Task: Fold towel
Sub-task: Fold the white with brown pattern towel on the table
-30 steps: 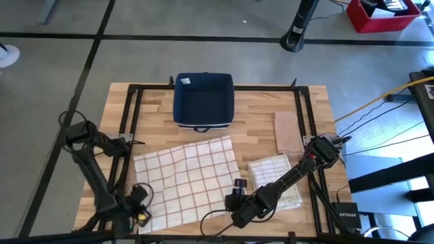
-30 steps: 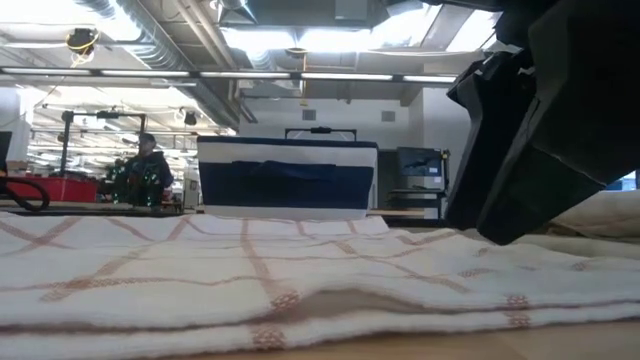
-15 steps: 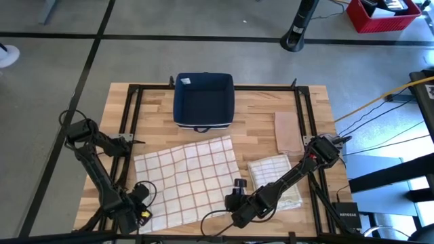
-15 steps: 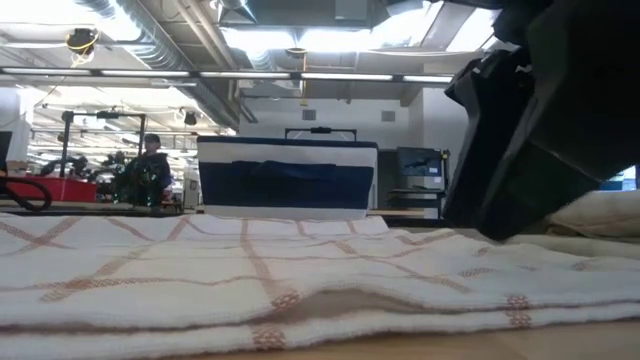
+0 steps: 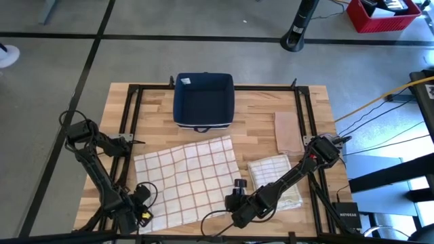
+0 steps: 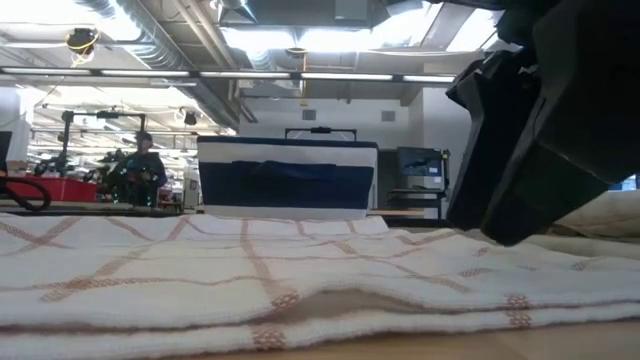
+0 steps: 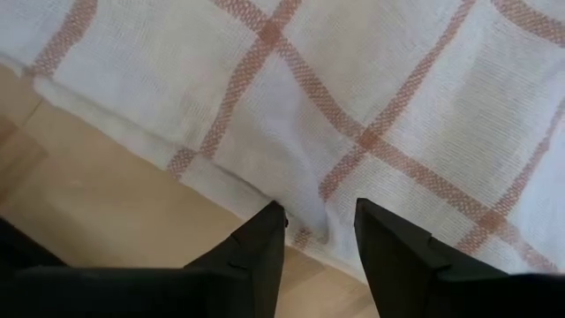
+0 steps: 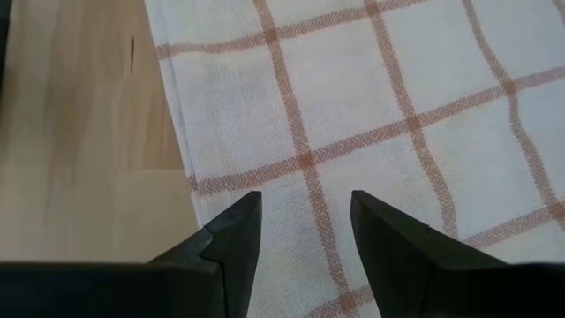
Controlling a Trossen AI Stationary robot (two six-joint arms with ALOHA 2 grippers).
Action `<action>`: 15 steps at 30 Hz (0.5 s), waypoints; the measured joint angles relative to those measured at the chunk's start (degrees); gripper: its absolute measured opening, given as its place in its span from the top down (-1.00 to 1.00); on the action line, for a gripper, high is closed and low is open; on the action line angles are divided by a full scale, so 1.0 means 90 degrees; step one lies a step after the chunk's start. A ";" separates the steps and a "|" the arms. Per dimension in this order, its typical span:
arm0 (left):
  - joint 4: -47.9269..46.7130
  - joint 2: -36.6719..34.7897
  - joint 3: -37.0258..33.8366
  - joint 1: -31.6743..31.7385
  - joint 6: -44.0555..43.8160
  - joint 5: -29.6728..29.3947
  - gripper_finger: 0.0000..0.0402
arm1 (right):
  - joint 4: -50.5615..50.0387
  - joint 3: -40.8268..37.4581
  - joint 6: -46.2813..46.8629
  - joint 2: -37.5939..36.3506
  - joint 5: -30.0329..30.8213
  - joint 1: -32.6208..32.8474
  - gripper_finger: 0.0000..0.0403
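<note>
the towel (image 5: 186, 179) lies flat at the table's near middle. left gripper (image 7: 320, 237) is open astride its near-left hem — pinching only one edge thread could let it slip. right gripper (image 8: 300, 231) is open over its near-right edge. versus a second ago, only the left arm shifts slightly.

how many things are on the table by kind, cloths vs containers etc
checked towels: 2, one spread flat and one folded
brown cloth or pad: 1
navy bin: 1
total: 4
</note>
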 joint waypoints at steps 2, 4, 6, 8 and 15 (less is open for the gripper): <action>-0.0013 0.0005 0.0000 0.0000 0.0018 -0.0003 0.40 | 0.0005 0.0000 -0.0001 0.0000 0.0002 0.0000 0.11; -0.0055 0.0010 0.0000 0.0000 0.0089 -0.0010 0.50 | 0.0001 0.0000 0.0000 0.0000 0.0000 0.0000 0.11; -0.0076 0.0010 0.0000 0.0000 0.0220 -0.0017 0.64 | 0.0002 0.0000 0.0001 0.0000 0.0000 0.0000 0.11; -0.0151 0.0010 0.0000 -0.0002 0.0308 -0.0017 0.80 | 0.0003 0.0000 -0.0001 0.0000 0.0000 0.0000 0.11; -0.0092 -0.0005 0.0089 -0.0171 0.0190 0.0458 0.94 | -0.0074 0.0000 -0.0001 0.0000 0.0000 0.0005 0.11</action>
